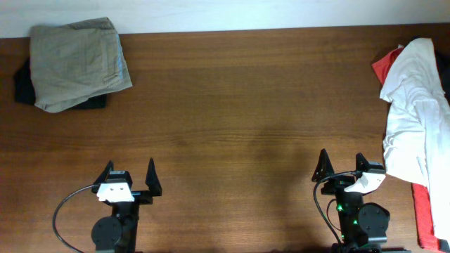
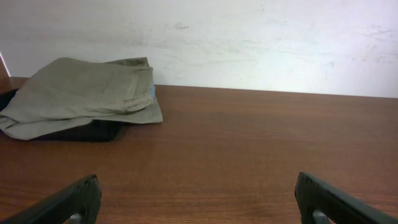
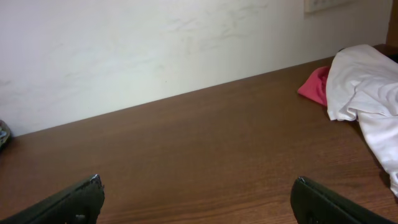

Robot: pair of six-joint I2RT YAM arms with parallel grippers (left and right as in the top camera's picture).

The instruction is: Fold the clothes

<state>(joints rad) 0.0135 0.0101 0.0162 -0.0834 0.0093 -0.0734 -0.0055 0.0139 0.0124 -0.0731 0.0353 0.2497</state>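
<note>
A folded khaki-beige garment (image 1: 77, 63) lies on a black garment (image 1: 24, 84) at the table's far left corner; the khaki one also shows in the left wrist view (image 2: 81, 96). A crumpled white garment (image 1: 415, 105) lies over a red one (image 1: 424, 214) along the right edge; the right wrist view shows the white (image 3: 364, 84) and the red (image 3: 315, 85). My left gripper (image 1: 129, 173) is open and empty near the front edge, its fingers (image 2: 196, 196) over bare wood. My right gripper (image 1: 342, 163) is open and empty, its fingers (image 3: 199, 199) over bare wood, just left of the white garment.
The brown wooden table (image 1: 239, 112) runs up to a white wall (image 2: 249, 37) at the back. Both arm bases sit at the front edge, with a black cable (image 1: 67, 204) looping by the left one.
</note>
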